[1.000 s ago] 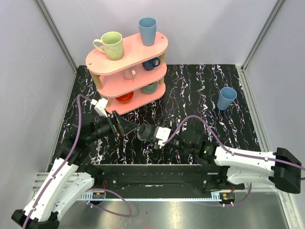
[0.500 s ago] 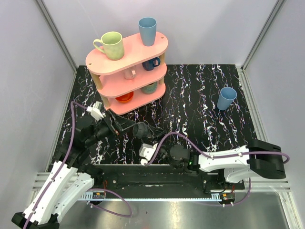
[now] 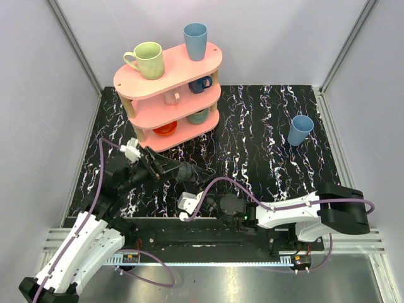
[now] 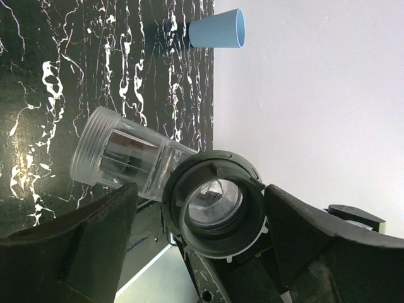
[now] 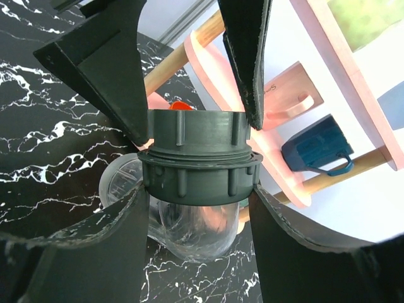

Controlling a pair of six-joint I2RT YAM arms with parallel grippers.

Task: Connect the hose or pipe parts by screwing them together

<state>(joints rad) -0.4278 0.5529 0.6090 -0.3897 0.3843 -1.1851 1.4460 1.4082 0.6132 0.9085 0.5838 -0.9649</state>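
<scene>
The two pipe parts sit together as one piece over the near-left part of the black marbled tabletop (image 3: 265, 132), just in front of the pink shelf (image 3: 170, 77) and between the two arms. The dark collar (image 5: 199, 180) sits on one end of the translucent fitting (image 4: 123, 158). The fitting's clear body angles away from the collar to a threaded open end. In the right wrist view the collar shows a narrower ribbed band above a wider ribbed ring, with thread lines between them. The left hand (image 4: 201, 194) is open around the dark collar. Its fingers (image 5: 101, 69) come down from the top of the right wrist view and stand loosely on opposite sides of the narrower band. In its own wrist view there is a clear space between the left finger and the collar. The right hand (image 5: 194, 192) reaches in from the near side. Its fingers (image 5: 63, 252) stand one on each side of the clear body, just under the wide ring and right beside it. I cannot tell whether they are pressing on it or only flanking it. A dark blue mug (image 5: 315, 150) lies on a lower level of the shelf behind the collar. A blue cup (image 3: 300, 130) stands alone on the far right of the tabletop, well apart from the arms.
</scene>
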